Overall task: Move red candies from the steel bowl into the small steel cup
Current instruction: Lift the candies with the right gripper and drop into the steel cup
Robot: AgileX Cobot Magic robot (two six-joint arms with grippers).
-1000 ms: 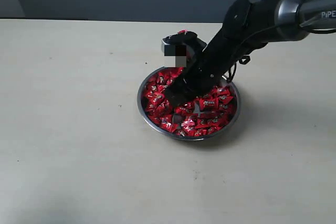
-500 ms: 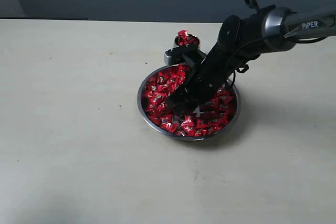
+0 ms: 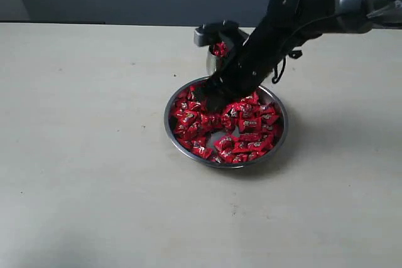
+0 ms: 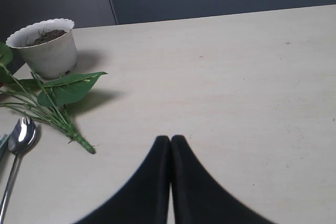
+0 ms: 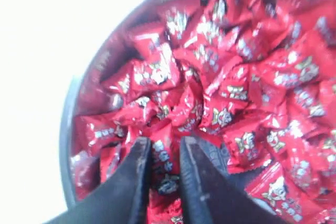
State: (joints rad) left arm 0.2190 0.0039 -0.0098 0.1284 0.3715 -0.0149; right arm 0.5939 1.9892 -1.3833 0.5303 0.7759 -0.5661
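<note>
The steel bowl (image 3: 168,123) sits mid-table, full of red candies (image 3: 246,135); its rim also shows in the right wrist view (image 5: 67,129). My right gripper (image 3: 205,96) hangs just above the bowl's back left part, shut on one red candy (image 5: 165,162) pinched between its fingers (image 5: 195,161). Behind it stands the small steel cup (image 3: 210,64), partly hidden by the arm, with red candies (image 3: 220,48) heaped in its top. My left gripper (image 4: 170,140) is shut with nothing in it, over bare table, and does not appear in the exterior view.
Near the left gripper lie a white plant pot (image 4: 47,51), a green leafy stem (image 4: 58,98) and a steel spoon (image 4: 20,139). The dark right arm (image 3: 295,10) reaches in from the upper right, above the bowl's back rim.
The right gripper dipped into the candies, closed, and has lifted up and back toward the cup with one candy. A small bare patch now shows among the candies in the bowl.
</note>
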